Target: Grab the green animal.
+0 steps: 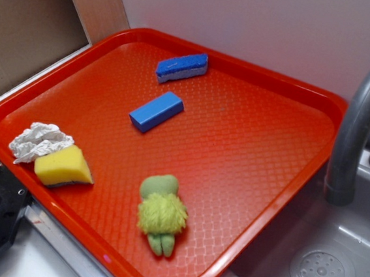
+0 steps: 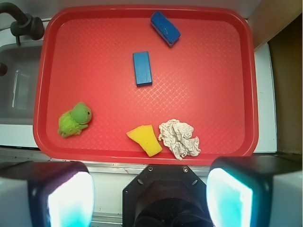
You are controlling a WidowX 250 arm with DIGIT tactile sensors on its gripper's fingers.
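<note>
Green animal [image 1: 161, 211] lies flat on the red tray [image 1: 250, 145], in the near corner by the sink [image 1: 331, 257]. Head points toward the tray's middle, legs toward the rim. In the wrist view it sits at lower left [image 2: 74, 120], close to the tray's left edge, nothing touching it.

Nearest neighbour is the yellow sponge wedge [image 1: 64, 166], apart from the toy along the same near edge; it touches the crumpled white paper wad [image 1: 38, 141] beside it. Blue block [image 1: 156, 111] sits mid-tray, well apart. Blue-and-white sponge [image 1: 182, 67] is up by the far rim. Grey faucet [image 1: 356, 129] arches over the sink right of the tray.

Claw [image 2: 149, 198]: the wrist view shows two fingers at the bottom corners with a wide gap, so it's spread, holding nothing. It hangs high above the tray's near edge, roughly over the sponge and paper, not over the toy. In the exterior view only a dark shape shows at lower left; can't say what it is.

Progress: basically at zero. No approach, no contact, toy untouched.

Left to do, as I read it: shift sideways toward the toy, line up over the shaggy body, descend, close, lift. Body looks soft and compressible, so grip should be forgiving. Head is smoother and rounder, likelier to slip. Tray rim sits close to the toy on the sink side, so finger clearance there is worth watching.
</note>
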